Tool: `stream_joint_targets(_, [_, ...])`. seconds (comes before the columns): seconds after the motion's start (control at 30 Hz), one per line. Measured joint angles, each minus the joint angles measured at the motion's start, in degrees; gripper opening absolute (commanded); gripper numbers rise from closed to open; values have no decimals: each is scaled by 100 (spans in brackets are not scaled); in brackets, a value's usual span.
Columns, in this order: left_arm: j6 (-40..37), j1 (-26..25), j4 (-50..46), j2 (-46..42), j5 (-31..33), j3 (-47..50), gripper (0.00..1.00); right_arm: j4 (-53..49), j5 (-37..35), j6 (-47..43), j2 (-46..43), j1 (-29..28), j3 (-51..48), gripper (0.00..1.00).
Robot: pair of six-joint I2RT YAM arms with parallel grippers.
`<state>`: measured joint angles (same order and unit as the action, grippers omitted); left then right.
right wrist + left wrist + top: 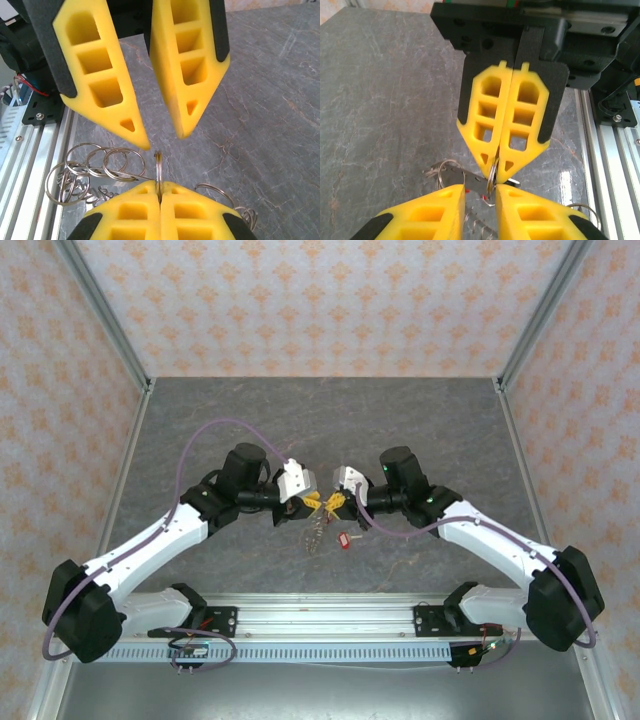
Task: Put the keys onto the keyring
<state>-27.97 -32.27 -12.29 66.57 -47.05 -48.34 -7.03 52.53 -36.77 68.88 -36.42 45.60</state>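
From above: a grey marbled worktop, boxed in by walls with orange-patterned wallpaper and bare metal posts in the corners. The left arm and right arm meet nose to nose mid-worktop. The keys show as a little clump just on the near side of that spot, with a red tag beside them. It's way too small here to read the jaws.

Left wrist cam: the right jaws face the lens, pressed together, with the keyring pinched edge-on at their tips. The left jaws sit along the bottom edge, parted, and the hoop's lower end is in the gap. I can't tell if it touches them. The silver bits behind are blurry.

Right wrist cam: the right jaws clamp the keyring at the bottom, and the left jaws hang above it with a clear gap. Smaller wire rings sit to the left, partly hidden behind the jaws. A metal rail runs along the worktop's edge.
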Motion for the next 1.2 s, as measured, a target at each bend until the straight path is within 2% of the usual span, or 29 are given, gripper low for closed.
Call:
stream_joint_targets(0.6, [-369,-39,-643,175,-116,-339,24,-400,9,-361,177,0,334,0])
stream_joint_targets(1.1, [-402,-39,-634,221,-105,-339,23,-435,68,-365,229,-17,426,0])
stream_joint_targets(1.2, [-400,-39,-634,221,-105,-339,20,-457,68,-382,238,-17,428,0])
